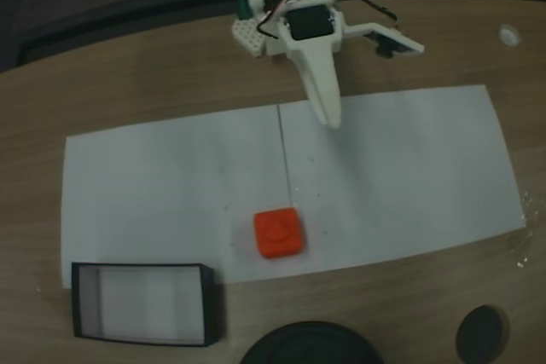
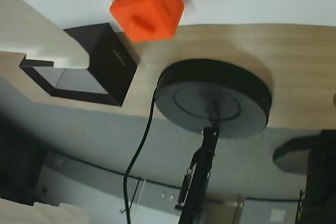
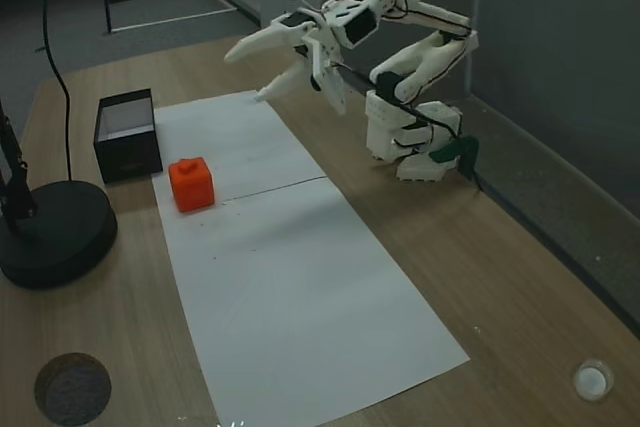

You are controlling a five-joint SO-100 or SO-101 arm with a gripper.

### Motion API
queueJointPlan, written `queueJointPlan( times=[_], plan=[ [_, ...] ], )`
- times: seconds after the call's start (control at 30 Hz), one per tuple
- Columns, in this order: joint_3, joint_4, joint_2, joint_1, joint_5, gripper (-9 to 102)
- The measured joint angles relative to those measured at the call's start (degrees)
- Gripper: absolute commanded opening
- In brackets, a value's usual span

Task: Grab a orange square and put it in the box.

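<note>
Item 1. White plastic two-finger gripper (image 3: 252,72): raised above the far part of the sheet, fingers spread apart, nothing between them. In a fixed view one long finger (image 1: 326,95) pointed down toward the paper.

Item 2. Small bright orange-red block with rounded corners, the orange square (image 1: 278,233): rested on the white paper sheet (image 1: 409,168) near its front edge, well apart from the gripper. A faint round raised mark showed on its top. In the wrist view it (image 2: 148,6) sat just beside the box.

Item 3. Shallow black-walled box with pale floor (image 1: 143,303): stood on the wooden tabletop (image 3: 520,277) at the sheet's corner, near the block but not touching. Empty.

Item 4. Round black disc base with a cable and stand (image 3: 52,232): close by the box and block.

Risks, as judged:
- The block was small and smooth; an off-centre descent could have nudged it across the paper rather than straddled it.
- A closure on the rounded corners could have let it twist out.
- The box looked light; a low carry could have clipped its wall and shifted it.
- The nearby stand and cable could have snagged a wide swing.
</note>
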Motion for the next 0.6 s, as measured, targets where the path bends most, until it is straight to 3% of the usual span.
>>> queueJointPlan(
  times=[0.3,0.6],
  plan=[
    [-22.0,11.3,-30.9,4.0,0.0,33],
    [-32.9,15.0,-51.1,6.5,-0.1,39]
  ],
)
